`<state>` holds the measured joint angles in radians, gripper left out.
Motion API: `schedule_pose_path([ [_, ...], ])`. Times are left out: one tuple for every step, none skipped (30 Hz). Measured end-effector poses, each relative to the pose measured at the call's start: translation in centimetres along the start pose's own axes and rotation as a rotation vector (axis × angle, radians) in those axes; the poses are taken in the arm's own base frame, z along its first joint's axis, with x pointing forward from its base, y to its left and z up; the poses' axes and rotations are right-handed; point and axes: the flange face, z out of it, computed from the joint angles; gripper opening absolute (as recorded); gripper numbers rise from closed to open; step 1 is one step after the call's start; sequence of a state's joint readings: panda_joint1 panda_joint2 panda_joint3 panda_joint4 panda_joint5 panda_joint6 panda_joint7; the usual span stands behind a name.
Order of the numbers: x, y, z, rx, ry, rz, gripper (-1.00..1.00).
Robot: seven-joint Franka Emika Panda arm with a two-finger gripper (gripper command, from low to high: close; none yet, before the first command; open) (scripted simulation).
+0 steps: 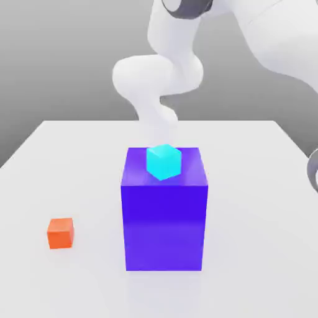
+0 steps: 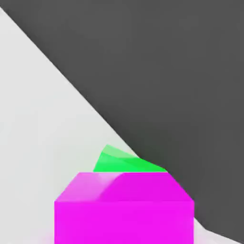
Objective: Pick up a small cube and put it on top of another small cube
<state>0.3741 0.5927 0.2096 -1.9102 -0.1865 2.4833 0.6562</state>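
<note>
Risks we saw around the pink cube near the desk edge

The desk (image 1: 261,205) ended close behind the work spot in the hand view, so we judged that a nudged cube could slide off it. The arm (image 1: 158,81) rose up from behind the big blue-violet block (image 1: 164,230), and a careless sweep there could have struck the block and shaken off the cyan cube (image 1: 163,161) resting on its top. The small magenta-pink cube (image 2: 124,209) sat on the desk right in front of the hand camera, with a green piece (image 2: 124,162) just behind it. An off-centre approach might have pushed one into the other. The orange cube (image 1: 61,233) lay well apart, out of harm's way. We could not tell whether the claw was released or clenched.
</note>
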Motion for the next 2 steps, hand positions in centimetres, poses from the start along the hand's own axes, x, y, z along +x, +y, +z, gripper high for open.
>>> schedule_pose_path([
  [0.00,0.00,0.00,0.000,0.000,0.000,1.00],
  [0.00,0.00,0.00,0.000,0.000,0.000,1.00],
])
